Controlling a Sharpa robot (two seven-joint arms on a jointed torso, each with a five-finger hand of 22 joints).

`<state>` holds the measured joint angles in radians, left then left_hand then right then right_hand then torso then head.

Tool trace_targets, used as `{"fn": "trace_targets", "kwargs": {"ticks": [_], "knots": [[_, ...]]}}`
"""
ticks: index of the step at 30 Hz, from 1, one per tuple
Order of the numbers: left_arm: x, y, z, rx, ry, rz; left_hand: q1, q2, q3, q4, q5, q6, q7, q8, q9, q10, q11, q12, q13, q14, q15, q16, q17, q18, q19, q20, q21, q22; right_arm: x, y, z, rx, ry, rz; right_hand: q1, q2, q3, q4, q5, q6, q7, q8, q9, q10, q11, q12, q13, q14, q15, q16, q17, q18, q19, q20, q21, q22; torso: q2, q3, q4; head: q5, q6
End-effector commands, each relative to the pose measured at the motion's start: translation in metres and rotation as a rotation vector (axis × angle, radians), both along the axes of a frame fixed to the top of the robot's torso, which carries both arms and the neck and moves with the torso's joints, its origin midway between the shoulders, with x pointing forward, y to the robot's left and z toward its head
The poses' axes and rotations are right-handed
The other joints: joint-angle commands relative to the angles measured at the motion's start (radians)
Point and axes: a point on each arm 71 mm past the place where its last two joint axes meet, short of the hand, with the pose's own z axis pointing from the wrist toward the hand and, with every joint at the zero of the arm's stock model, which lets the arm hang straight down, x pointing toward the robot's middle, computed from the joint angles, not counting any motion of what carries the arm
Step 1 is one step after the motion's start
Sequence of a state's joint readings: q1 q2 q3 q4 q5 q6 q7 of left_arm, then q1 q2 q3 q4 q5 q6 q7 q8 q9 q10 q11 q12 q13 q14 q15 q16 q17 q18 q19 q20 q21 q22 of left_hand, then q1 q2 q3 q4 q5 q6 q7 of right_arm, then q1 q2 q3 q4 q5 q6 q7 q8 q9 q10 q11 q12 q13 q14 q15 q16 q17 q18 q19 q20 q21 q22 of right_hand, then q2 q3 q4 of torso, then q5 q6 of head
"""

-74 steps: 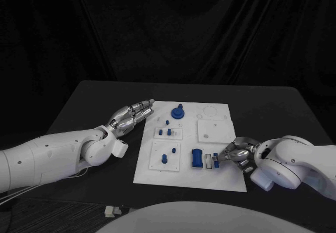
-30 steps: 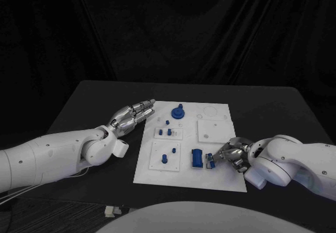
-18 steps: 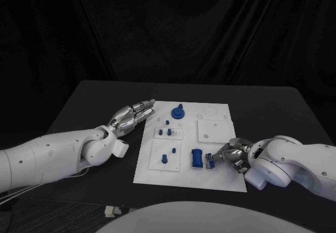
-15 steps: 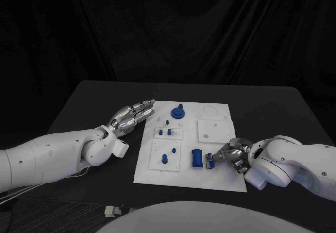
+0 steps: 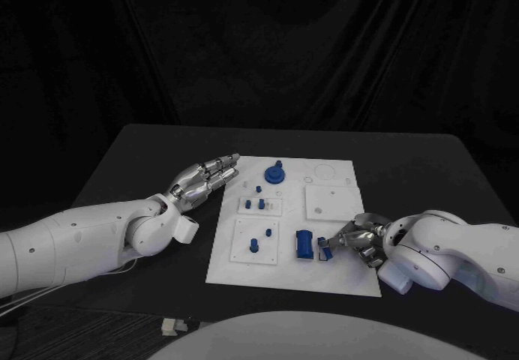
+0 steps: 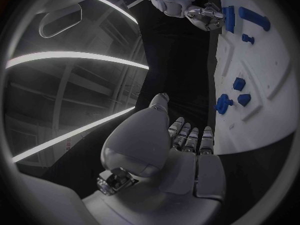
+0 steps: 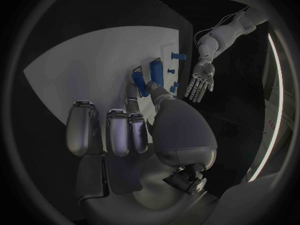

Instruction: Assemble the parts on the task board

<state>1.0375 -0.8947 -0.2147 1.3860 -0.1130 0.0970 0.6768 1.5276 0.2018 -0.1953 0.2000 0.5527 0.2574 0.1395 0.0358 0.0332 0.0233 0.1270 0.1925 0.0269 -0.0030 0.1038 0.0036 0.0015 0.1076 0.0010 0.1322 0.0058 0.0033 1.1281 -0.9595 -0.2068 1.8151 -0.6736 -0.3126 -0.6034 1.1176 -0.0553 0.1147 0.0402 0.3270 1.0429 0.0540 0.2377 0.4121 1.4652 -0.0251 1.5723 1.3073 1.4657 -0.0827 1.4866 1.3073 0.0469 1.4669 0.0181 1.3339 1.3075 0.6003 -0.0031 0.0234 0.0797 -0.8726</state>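
now, a small blue piece [image 5: 325,248] is pinched at the fingertips of the right hand [image 5: 358,238], low over the near right part of the white board [image 5: 335,281], just beside the larger blue block [image 5: 305,244] that stands there. the piece is seen again in the right wrist view [image 7: 138,79], held between the thumb and a finger with the block [image 7: 155,70] right beside it; the other fingers are curled under the palm. whether the piece is already seated or merely touching the board cannot be told.

the step in hand is judged to be the fitting of this piece next to the block. for it to be done well, the piece should be kept upright and square to its slot, lowered straight, and pressed only once it is lined up; the block should not be nudged sideways by the fingers. the pinch should be let go only when the piece stands by itself.

further up the board, a round blue knob [image 5: 274,174] stands near the far edge, and small blue pegs [image 5: 255,203] sit in the left column, a further peg [image 5: 254,244] nearer.

the left hand [image 5: 202,180] is held open above the black table [image 5: 141,157] at the board's left edge, fingers stretched, nothing held.
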Motion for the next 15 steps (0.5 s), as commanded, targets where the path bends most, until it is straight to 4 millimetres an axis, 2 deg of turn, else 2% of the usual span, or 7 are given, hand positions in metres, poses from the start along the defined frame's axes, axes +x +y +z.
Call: {"fn": "trace_targets", "kwargs": {"ticks": [1, 2, 8, 12, 14, 15], "knots": [[-0.0006, -0.0014, 0.0006, -0.018, -0.005, -0.005, 0.006, 0.001, 0.000, -0.008, 0.003, 0.006, 0.027, 0.006, 0.001, -0.001, 0.007, 0.004, 0.001, 0.003, 0.007, -0.004, -0.002, -0.008, 0.002, 0.007, -0.003, 0.001, -0.0021, -0.0006, -0.0009, -0.019, 0.005, 0.010, -0.014, -0.001, -0.002, 0.009, -0.011, -0.007, 0.002, 0.006, -0.001, 0.106, 0.003, -0.001, 0.264, 0.064, -0.002, -0.005, 0.035, 0.010, 0.006, 0.008, -0.006, 0.187, 0.000, 0.0004, 0.0001, 0.000, 0.000], [-0.0006, -0.0014, 0.0006, -0.018, -0.005, -0.005, 0.006, 0.001, 0.000, -0.008, 0.003, 0.006, 0.027, 0.006, 0.001, -0.001, 0.007, 0.004, 0.001, 0.003, 0.007, -0.004, -0.002, -0.008, 0.002, 0.007, -0.003, 0.001, -0.0022, -0.0006, -0.0008, -0.019, 0.005, 0.012, -0.025, -0.005, -0.012, 0.019, -0.039, -0.008, 0.002, 0.009, -0.001, 0.106, 0.004, -0.001, 0.264, 0.064, -0.002, -0.005, 0.035, 0.010, 0.007, 0.009, -0.005, 0.187, 0.000, 0.0004, 0.0003, 0.000, 0.000], [-0.0006, -0.0014, 0.0005, -0.018, -0.004, -0.006, 0.006, 0.001, 0.000, -0.009, 0.003, 0.006, 0.027, 0.006, 0.001, -0.001, 0.007, 0.004, 0.001, 0.003, 0.007, -0.004, -0.002, -0.008, 0.002, 0.007, -0.003, 0.001, -0.0028, -0.0007, -0.0006, -0.020, 0.005, 0.017, -0.040, -0.009, -0.033, 0.046, -0.088, -0.010, 0.002, 0.019, -0.001, 0.106, 0.003, -0.001, 0.264, 0.064, -0.002, -0.005, 0.034, 0.011, 0.007, 0.009, -0.007, 0.187, 0.000, 0.0004, 0.0000, 0.000, 0.000], [-0.0007, -0.0015, 0.0005, -0.018, -0.004, -0.006, 0.006, 0.001, 0.000, -0.009, 0.004, 0.006, 0.027, 0.006, 0.001, -0.001, 0.007, 0.005, 0.001, 0.003, 0.007, -0.004, -0.002, -0.009, 0.002, 0.007, -0.003, 0.001, -0.0029, -0.0009, -0.0005, -0.022, 0.003, 0.019, -0.038, -0.003, -0.032, 0.051, -0.083, -0.007, 0.000, 0.023, 0.000, 0.106, 0.002, -0.001, 0.264, 0.064, -0.003, -0.005, 0.035, 0.011, 0.007, 0.008, -0.008, 0.187, 0.000, 0.0004, 0.0002, -0.001, 0.000], [-0.0007, -0.0014, 0.0004, -0.018, -0.003, -0.006, 0.007, 0.000, 0.000, -0.010, 0.005, 0.006, 0.027, 0.006, 0.001, -0.001, 0.007, 0.004, 0.001, 0.003, 0.008, -0.004, -0.002, -0.009, 0.002, 0.007, -0.003, 0.001, -0.0029, -0.0010, -0.0005, -0.022, 0.002, 0.019, -0.035, 0.002, -0.033, 0.056, -0.054, -0.004, -0.002, 0.030, 0.001, 0.106, 0.000, -0.001, 0.264, 0.064, -0.004, -0.005, 0.035, 0.011, 0.007, 0.007, -0.007, 0.187, 0.000, 0.0003, 0.0002, -0.001, 0.000], [-0.0007, -0.0014, 0.0004, -0.018, -0.003, -0.006, 0.007, 0.000, 0.000, -0.010, 0.005, 0.006, 0.027, 0.006, 0.001, -0.001, 0.007, 0.004, 0.001, 0.003, 0.008, -0.004, -0.002, -0.009, 0.002, 0.007, -0.003, 0.001, -0.0029, -0.0010, -0.0005, -0.023, 0.002, 0.020, -0.035, 0.002, -0.033, 0.056, -0.054, -0.004, -0.002, 0.030, 0.001, 0.106, 0.000, -0.001, 0.264, 0.064, -0.004, -0.005, 0.035, 0.011, 0.007, 0.007, -0.007, 0.187, 0.000, 0.0003, 0.0001, -0.001, 0.000]]}}
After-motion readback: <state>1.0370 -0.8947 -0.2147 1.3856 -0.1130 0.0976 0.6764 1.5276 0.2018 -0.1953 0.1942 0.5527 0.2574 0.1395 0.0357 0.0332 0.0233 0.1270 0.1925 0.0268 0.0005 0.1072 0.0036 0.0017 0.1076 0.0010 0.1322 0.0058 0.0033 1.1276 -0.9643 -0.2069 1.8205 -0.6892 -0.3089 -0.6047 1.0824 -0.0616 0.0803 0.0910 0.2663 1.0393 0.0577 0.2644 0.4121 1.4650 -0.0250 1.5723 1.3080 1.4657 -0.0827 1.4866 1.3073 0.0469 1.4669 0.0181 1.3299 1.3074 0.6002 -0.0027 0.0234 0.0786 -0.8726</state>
